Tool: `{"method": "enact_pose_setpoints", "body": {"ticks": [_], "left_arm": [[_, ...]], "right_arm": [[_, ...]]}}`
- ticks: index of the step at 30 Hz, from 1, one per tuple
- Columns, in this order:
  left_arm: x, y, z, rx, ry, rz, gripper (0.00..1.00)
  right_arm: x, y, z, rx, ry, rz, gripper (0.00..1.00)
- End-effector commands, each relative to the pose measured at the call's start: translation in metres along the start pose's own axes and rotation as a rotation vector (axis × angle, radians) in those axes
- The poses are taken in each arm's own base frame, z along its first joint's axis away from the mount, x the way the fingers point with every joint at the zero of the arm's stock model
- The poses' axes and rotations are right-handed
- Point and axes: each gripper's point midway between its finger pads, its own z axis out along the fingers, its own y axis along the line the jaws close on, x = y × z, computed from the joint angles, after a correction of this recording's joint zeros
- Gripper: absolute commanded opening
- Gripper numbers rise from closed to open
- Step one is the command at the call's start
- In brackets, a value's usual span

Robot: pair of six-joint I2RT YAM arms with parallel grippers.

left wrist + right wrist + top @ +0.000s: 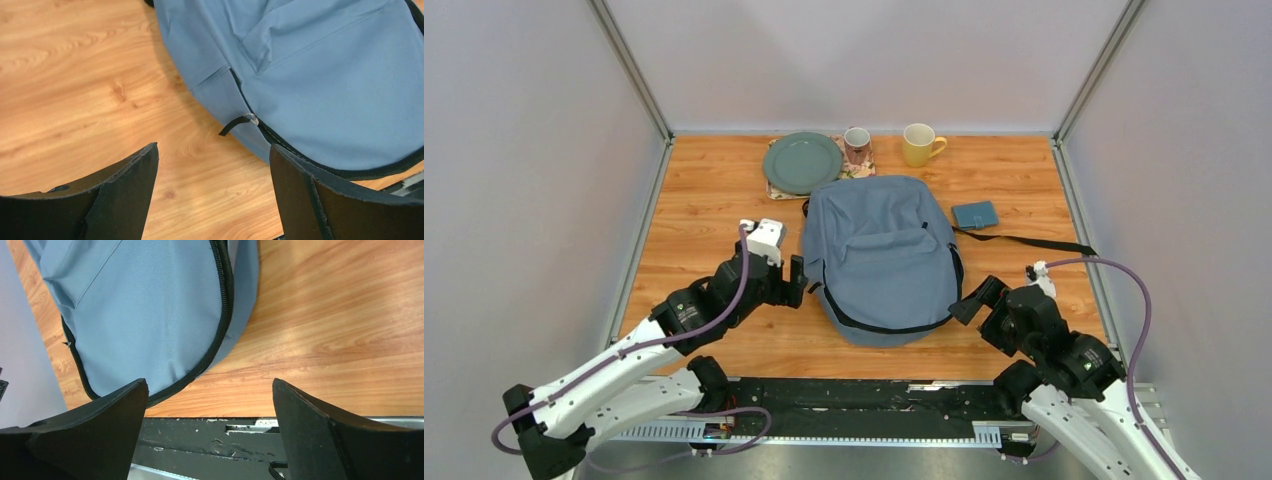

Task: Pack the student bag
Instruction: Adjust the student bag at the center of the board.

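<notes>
**While both grippers stand open, the bag lies flat between them**

Where we start, at the left gripper (212, 150), the two black fingers (125, 190) are spread wide with only bare wood between them. Nothing is gripped. In the wrist view its right-hand finger sits just in front of the bag's zippered edge; we cannot tell whether they touch. A small black zipper pull (234, 125) sticks out from the seam just beyond the fingertips.

The right gripper (210, 385) is likewise released, jaws far apart and empty. Between its fingers we see wood and the black rail (210, 440) at the table's near edge. The black zipper track (220, 335) curves past just beyond its left fingertip.

From above, the student bag (879, 255) lies flat on the wooden table (714, 200), about centred, with one gripper close to each flank. Its long axis runs near to far, the near end leaning slightly toward the right arm. The rounded, zipper-rimmed end points toward the arm bases; the squarer end points to the back wall.

- A black strap (1034, 242) trails from the bag's right side across the wood.
- A small teal case (975, 214) lies just right of the bag's far corner.
- A grey-green plate (802, 162) on a patterned mat (774, 190) is just beyond the far end.
- A patterned mug (857, 145) and a yellow mug (919, 145) stand behind, near the back wall.
</notes>
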Motion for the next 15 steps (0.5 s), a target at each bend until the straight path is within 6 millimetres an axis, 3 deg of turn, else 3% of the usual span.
{"method": "enact_pose_setpoints", "body": {"ticks": [1, 9, 13, 15], "left_arm": [[0.017, -0.012, -0.006, 0.127, 0.074, -0.128, 0.88], [0.015, -0.012, -0.009, 0.178, 0.095, -0.286, 0.88], [0.015, -0.017, -0.015, 0.196, 0.091, -0.386, 0.9], [0.018, -0.016, -0.018, 0.181, 0.11, -0.43, 0.9]], "right_arm": [[-0.004, 0.003, -0.01, -0.015, -0.017, 0.07, 0.98], [-0.01, 0.018, -0.025, -0.244, -0.099, 0.254, 1.0], [-0.023, 0.011, -0.037, -0.256, -0.183, 0.263, 1.0], [-0.025, -0.003, -0.035, -0.154, -0.194, 0.21, 1.0]]}}
